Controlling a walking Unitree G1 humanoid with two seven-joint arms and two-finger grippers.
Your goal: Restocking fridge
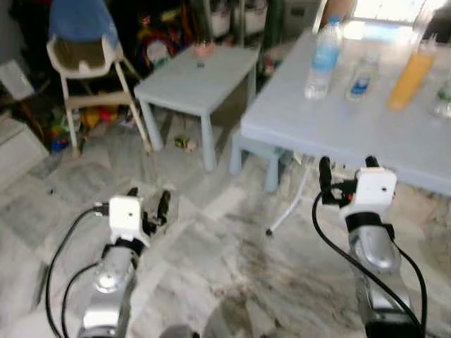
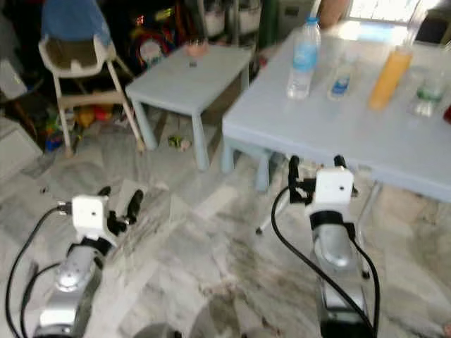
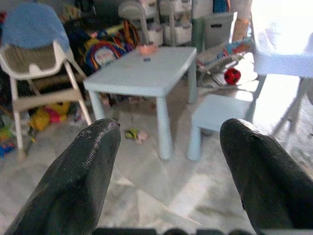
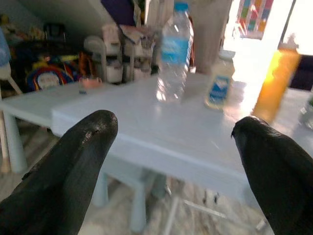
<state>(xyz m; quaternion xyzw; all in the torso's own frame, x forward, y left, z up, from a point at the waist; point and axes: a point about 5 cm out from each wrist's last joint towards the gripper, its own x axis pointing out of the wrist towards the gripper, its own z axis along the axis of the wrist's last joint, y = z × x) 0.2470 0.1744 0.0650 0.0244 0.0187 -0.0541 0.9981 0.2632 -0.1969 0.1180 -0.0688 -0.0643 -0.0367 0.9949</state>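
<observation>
Right pincer (image 4: 173, 147) gapes wide, empty; left pincer (image 3: 166, 161) likewise.

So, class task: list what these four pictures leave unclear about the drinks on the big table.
- Bottle at the table's right edge: cut off by the frame in the left eye view.
- Small bottle: label blurred, unreadable in the right wrist view.
- Orange bottle: washed out by window glare.
- Water bottle: fill level unclear through blur.

bottles (image 1: 324, 60) on table (image 1: 366, 134), small table (image 1: 197, 81) left, chair (image 1: 81, 53) beyond
</observation>
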